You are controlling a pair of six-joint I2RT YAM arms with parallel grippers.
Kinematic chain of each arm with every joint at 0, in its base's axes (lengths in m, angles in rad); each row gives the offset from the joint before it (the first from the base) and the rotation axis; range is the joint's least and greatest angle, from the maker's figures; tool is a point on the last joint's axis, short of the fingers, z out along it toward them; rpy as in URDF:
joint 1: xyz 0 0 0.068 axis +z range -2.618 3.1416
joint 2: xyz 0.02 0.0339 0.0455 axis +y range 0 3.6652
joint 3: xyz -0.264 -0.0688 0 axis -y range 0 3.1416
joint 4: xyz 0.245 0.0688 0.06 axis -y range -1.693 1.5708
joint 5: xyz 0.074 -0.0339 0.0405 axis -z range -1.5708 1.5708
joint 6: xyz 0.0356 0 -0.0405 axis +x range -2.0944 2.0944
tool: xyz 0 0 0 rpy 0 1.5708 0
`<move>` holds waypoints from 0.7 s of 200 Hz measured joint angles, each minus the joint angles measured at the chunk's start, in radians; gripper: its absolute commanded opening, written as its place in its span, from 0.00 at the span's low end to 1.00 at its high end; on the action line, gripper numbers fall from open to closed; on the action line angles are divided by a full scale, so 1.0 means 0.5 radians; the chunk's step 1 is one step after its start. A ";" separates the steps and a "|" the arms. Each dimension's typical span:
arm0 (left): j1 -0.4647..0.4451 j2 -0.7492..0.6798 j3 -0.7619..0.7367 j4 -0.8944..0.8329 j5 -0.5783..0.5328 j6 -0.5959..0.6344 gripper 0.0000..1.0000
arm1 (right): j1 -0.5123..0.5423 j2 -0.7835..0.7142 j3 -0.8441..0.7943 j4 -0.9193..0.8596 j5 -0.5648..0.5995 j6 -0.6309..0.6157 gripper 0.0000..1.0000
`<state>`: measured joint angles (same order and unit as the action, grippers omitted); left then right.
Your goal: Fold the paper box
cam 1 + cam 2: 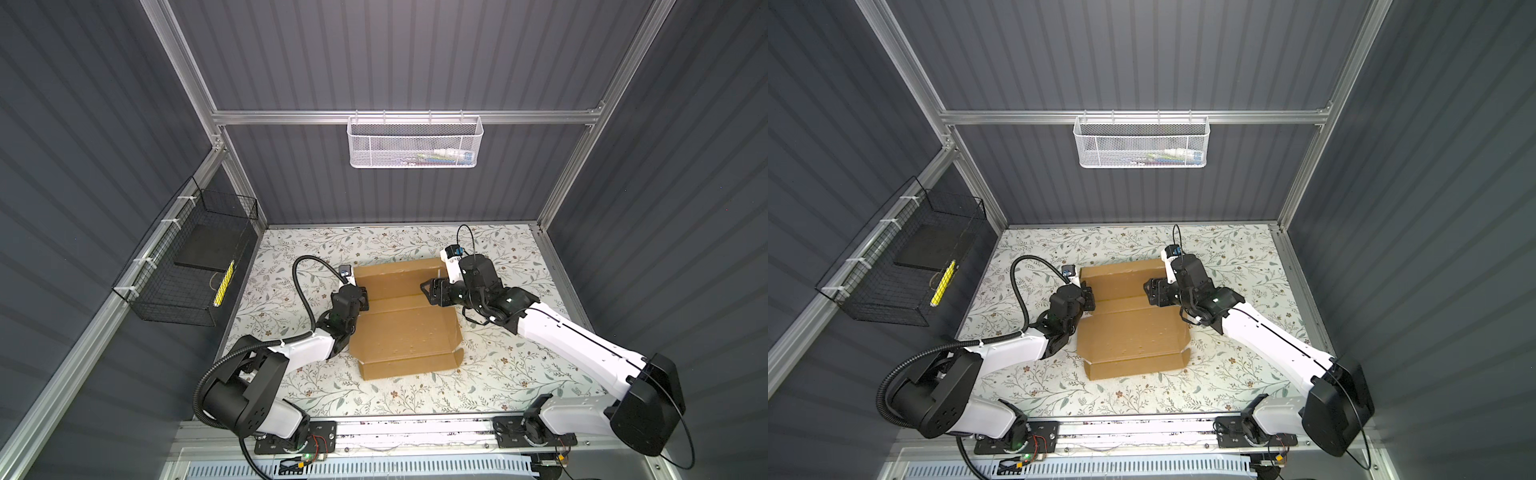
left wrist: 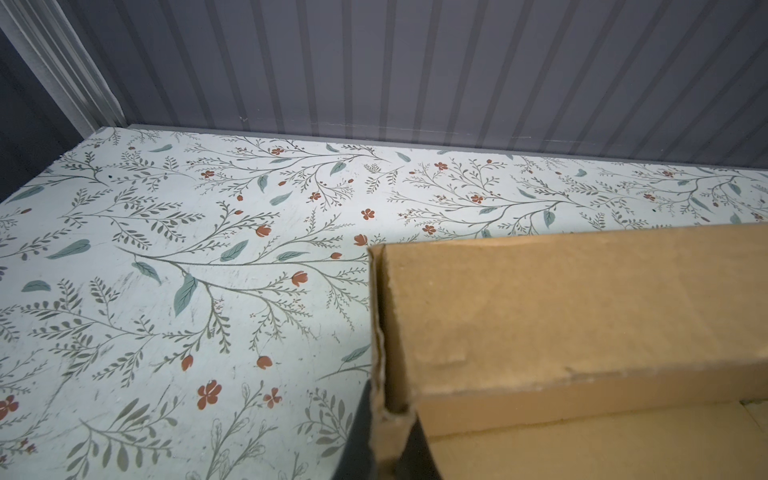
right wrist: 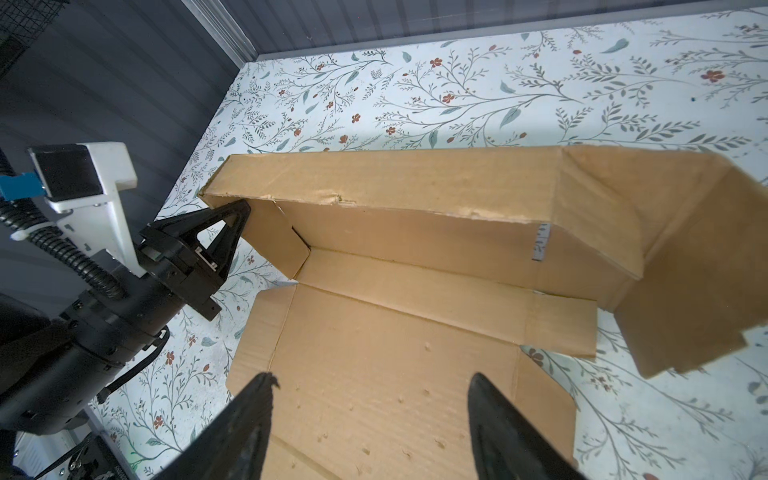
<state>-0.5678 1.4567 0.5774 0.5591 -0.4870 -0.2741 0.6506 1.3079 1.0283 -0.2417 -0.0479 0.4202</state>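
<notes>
My left gripper (image 3: 239,214) is pinched tight on the paper box (image 1: 405,320), clamped over the left end of its raised far wall. In my left wrist view the ragged cardboard edge runs up between my two dark fingers (image 2: 359,432). My right gripper (image 3: 370,415) stands wide, with both fingers spread well apart above the box's flat base panel, on the side nearer the far crease.

The box lies in the middle of the floral worktop (image 1: 498,374), between my two arms in both top views. Its base panel is flat on the surface and the far wall stands up from it. At the right end a large flap hangs lifted and bent. The narrow strip along the near edge is folded at its crease.
</notes>
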 measured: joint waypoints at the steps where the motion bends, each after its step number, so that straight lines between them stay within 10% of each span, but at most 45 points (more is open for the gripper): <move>1: 0.000 -0.001 0.000 -0.004 0.002 0.000 0.00 | 0.000 0.000 0.000 0.000 0.000 -0.002 0.74; 140: 0.001 -0.028 0.040 -0.117 0.170 -0.023 0.00 | -0.003 0.027 0.026 -0.102 0.257 -0.081 0.79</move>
<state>-0.5674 1.4425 0.5976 0.5007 -0.4019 -0.2855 0.6491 1.3212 1.0412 -0.2928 0.0807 0.3798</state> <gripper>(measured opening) 0.075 0.785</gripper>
